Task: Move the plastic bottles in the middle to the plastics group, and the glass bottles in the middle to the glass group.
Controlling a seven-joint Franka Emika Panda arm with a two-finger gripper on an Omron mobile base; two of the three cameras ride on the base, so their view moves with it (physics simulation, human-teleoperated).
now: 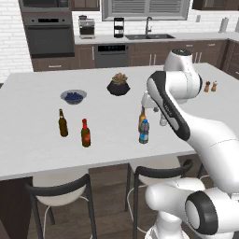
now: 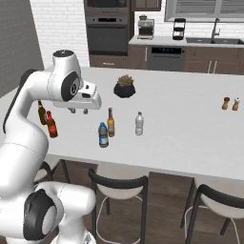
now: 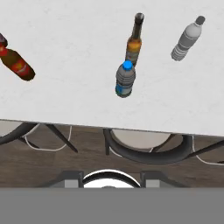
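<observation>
Centrally, near the front edge of the white bench (image 2: 190, 124), stand the blue-labelled plastic bottle (image 2: 103, 135) and, just beside it, the amber glass bottle (image 2: 110, 122); the whitish plastic bottle (image 2: 139, 124) stands near, to the robot's right. Glass group: dark brown bottle (image 1: 62, 123) and red-necked bottle (image 1: 85, 133), well apart to the left. Hand (image 2: 78, 110) hovers above the bench, holding nothing; whether its jaws are parted I cannot tell. Judgement: descend straight over one cap, keeping clear of its close neighbour to avoid toppling it.
</observation>
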